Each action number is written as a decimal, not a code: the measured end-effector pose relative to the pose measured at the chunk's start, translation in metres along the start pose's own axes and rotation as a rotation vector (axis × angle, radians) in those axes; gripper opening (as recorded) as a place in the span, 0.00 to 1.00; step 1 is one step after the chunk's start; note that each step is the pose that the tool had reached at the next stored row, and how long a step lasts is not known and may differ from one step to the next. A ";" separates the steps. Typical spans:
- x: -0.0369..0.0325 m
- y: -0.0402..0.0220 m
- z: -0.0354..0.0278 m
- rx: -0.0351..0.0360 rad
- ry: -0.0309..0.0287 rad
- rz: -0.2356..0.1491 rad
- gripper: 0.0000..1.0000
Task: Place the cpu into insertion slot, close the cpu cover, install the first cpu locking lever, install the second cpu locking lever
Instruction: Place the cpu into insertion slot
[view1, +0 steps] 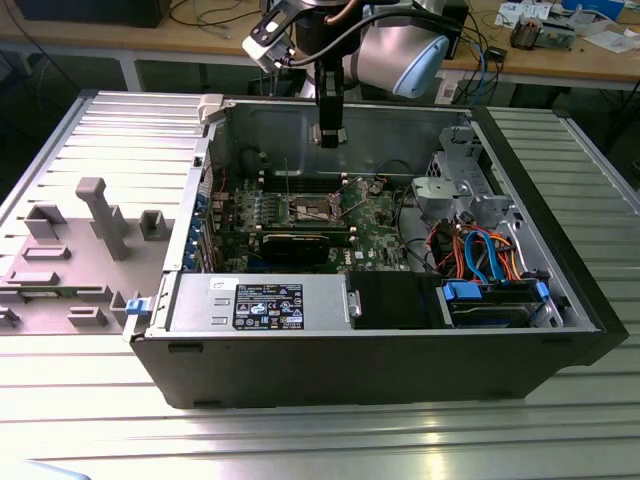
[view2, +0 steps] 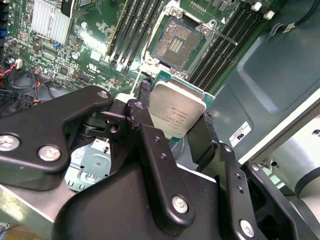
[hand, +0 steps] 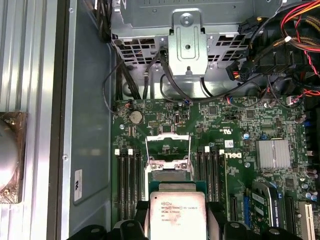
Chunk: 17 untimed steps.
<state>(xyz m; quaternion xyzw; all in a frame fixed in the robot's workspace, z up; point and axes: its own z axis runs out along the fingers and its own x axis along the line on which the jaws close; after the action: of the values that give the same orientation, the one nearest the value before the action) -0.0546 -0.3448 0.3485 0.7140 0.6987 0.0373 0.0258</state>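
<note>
Holding the cpu (view2: 177, 112) by its edges, gripper (view1: 328, 135) fingers closed partway around it, clear of the board (view2: 75, 50). Exterior view: gripper at 12 o'clock from the exposed insertion slot (view1: 311, 208), apart from it.

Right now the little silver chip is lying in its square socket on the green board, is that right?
Not quite. The cpu is not lying in the insertion slot: the gripper holds it clamped between its fingers above the green board. The second wrist view shows the slot's dark centre bare.
</note>
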 end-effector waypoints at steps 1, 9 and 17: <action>0.0000 0.0001 0.0000 0.0000 0.0001 0.000 0.54; 0.0023 0.0010 0.0026 0.0001 0.0000 0.000 0.54; 0.0023 0.0010 0.0028 0.0000 -0.0001 0.000 0.54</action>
<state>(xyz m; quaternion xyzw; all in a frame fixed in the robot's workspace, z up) -0.0534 -0.3424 0.3458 0.7140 0.6987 0.0372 0.0258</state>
